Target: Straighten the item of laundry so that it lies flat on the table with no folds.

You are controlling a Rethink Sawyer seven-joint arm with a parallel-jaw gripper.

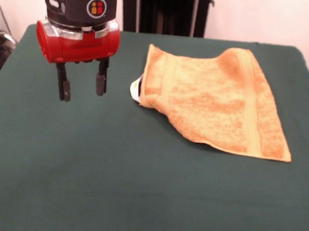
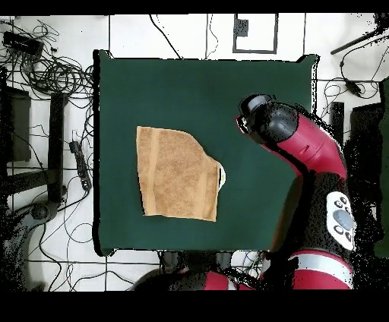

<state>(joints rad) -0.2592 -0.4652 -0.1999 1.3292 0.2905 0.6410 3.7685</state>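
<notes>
The item of laundry [image 1: 215,99] is an orange-tan terry towel lying on the dark green table [image 1: 110,187], right of centre in the front view. Its left part is folded over, and a small white tag [image 1: 135,89] sticks out at that folded edge. From overhead the towel [image 2: 175,173] lies left of the table's [image 2: 197,83] middle, with one corner turned in. My gripper [image 1: 82,87] hangs open above the cloth-covered table to the left of the towel, apart from it, with nothing between its fingers. In the overhead view the arm's red and black head [image 2: 262,121] hides the fingers.
Cables and dark equipment [image 2: 45,68] lie on the floor around the table. The red arm [image 2: 319,182] reaches in over the table's edge beside the towel in the overhead view. A black stand [image 1: 164,8] rises behind the table.
</notes>
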